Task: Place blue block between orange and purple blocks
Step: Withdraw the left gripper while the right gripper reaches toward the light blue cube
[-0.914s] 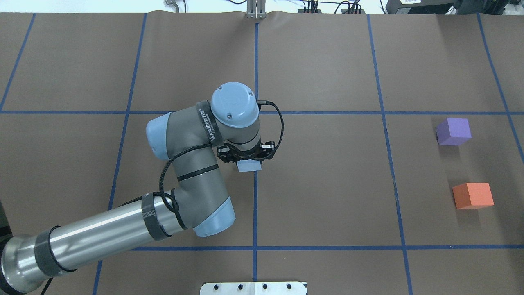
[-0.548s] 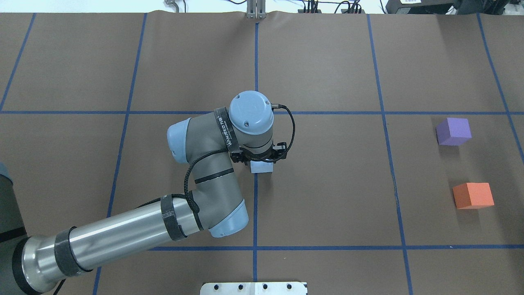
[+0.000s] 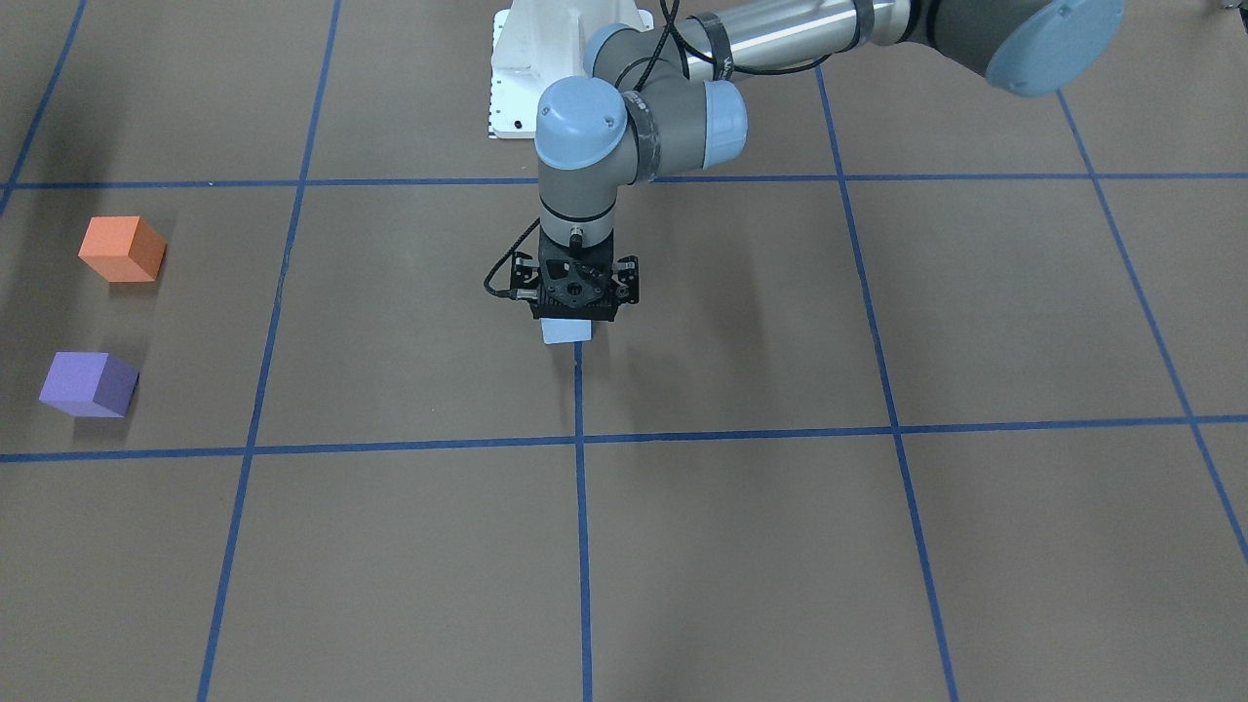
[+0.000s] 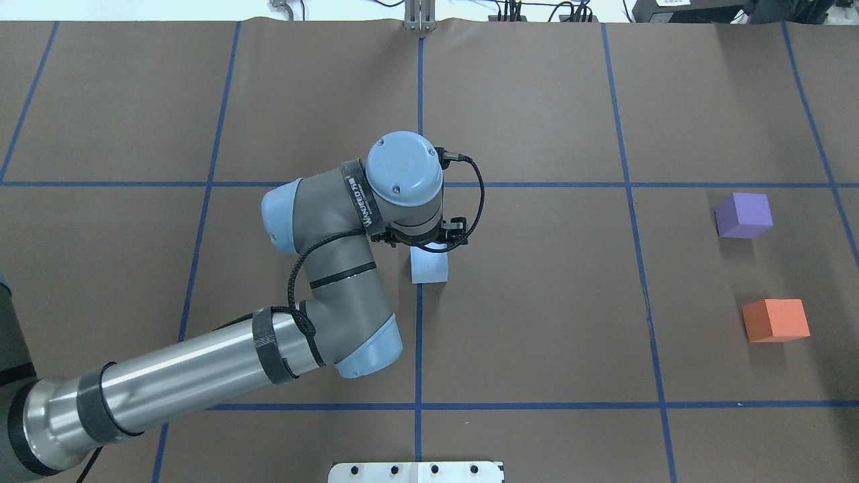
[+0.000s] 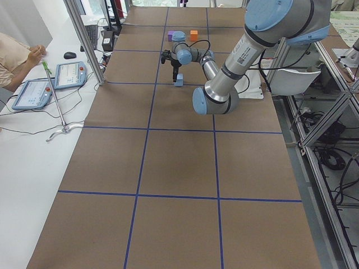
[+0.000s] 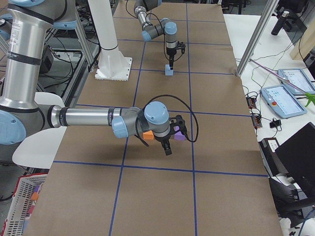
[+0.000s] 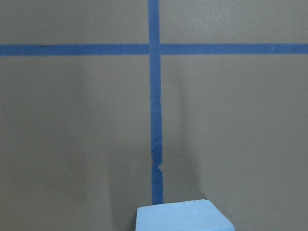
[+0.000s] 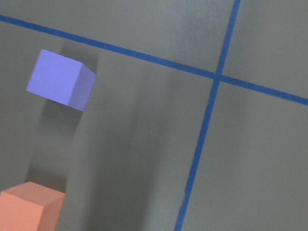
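The light blue block stands on the brown table beside the centre tape line; it also shows in the front view and at the bottom of the left wrist view. My left gripper is open just above it, apart from it. The purple block and the orange block sit far right, a gap between them. Both show in the right wrist view, purple and orange. My right gripper shows only in the exterior right view, hanging over those blocks; I cannot tell whether it is open or closed.
Blue tape lines divide the table into squares. The robot's white base plate is at the near edge. An operator and tablets are beside the table on the far side.
The left arm carried the blue block rightward to the centre line. The block now stays put on the table while the gripper has drawn up off it.
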Available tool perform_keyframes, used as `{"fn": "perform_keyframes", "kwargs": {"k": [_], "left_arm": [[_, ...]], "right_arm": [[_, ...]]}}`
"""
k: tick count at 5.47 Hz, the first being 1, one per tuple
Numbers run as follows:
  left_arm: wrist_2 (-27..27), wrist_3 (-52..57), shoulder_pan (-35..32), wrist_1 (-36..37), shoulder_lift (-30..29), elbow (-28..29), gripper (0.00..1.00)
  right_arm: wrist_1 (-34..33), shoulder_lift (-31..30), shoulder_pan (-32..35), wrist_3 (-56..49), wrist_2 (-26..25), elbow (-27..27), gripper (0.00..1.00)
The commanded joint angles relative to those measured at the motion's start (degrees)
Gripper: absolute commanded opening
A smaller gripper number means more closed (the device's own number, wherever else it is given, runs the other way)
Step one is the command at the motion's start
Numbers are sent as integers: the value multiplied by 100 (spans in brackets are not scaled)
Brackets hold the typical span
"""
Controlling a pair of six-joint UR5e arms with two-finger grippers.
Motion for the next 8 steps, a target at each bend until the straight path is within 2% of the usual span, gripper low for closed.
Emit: {"fn": "perform_keyframes", "kwargs": {"k": [1, 2, 3, 4, 5, 6, 7, 8], "left_arm": [[-901, 1992, -1126, 815, 837, -1291, 100], [-1602, 3187, -2020, 809, 1583, -1595, 100], [-1713, 4069, -2725, 791, 2495, -2172, 100], [-1767, 4104, -3237, 800, 3462, -2456, 100], [-1793, 4113, -3756, 791, 4011, -2216, 100], [-1741, 4809, -4178, 512, 4582, -2178, 100], [-1793, 6921, -5305, 701, 4936, -1656, 100], [-1802, 8291, -6082, 781, 4965, -920, 100]], "right_arm": [[788, 574, -245, 1790, 1226, 434, 100], [800, 1092, -1222, 3582, 685, 1029, 100], [800, 1828, -2641, 5305, -417, 1218, 100], [443, 2514, -3917, 6340, -1646, 1220, 100], [-1040, 3574, -4809, 6516, -2720, 1229, 100], [-2447, 4489, -5618, 6587, -3583, 1142, 100], [-2626, 5038, -6175, 7032, -4166, 627, 100], [-2628, 5565, -6311, 7106, -4372, -135, 100]]}}
